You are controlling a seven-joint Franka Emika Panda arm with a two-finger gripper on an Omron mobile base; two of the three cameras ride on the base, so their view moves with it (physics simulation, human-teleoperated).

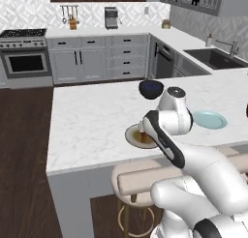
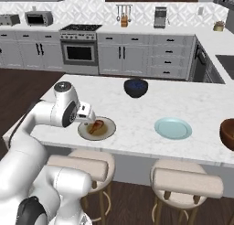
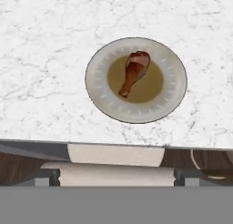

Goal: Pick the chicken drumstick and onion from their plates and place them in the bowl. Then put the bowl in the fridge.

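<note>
Hand view is looking straight down on the drumstick [image 3: 134,73], which is lying in the brown centre of the beige plate [image 3: 175,100], close to the front edge of the bench [image 3: 54,45], above a stool [image 3: 116,166]. My hand [image 2: 88,115] is hovering over that plate with its jaws standing wide apart and gripping nothing.

I am judging the risks from here. The drumstick is lying at a slant, thick end up and bone end down in this view; if I am coming down without turning the jaws across its narrow width, one finger may be landing on the meat and pushing it off the plate. The plate is sitting so near the front edge that a hard nudge could be sliding it toward the stools. Pinching the thin bone end may be letting the heavy end swing and slip out.

As for containers: the blue plate [image 2: 172,128] to the right is looking bare, and I cannot see the onion on it. The wooden bowl [image 2: 227,133] is sitting at the far right of the bench, cut off by the picture, so its contents are hidden. The dark bowl [image 2: 135,87] near the back edge is showing nothing inside that I can make out.
</note>
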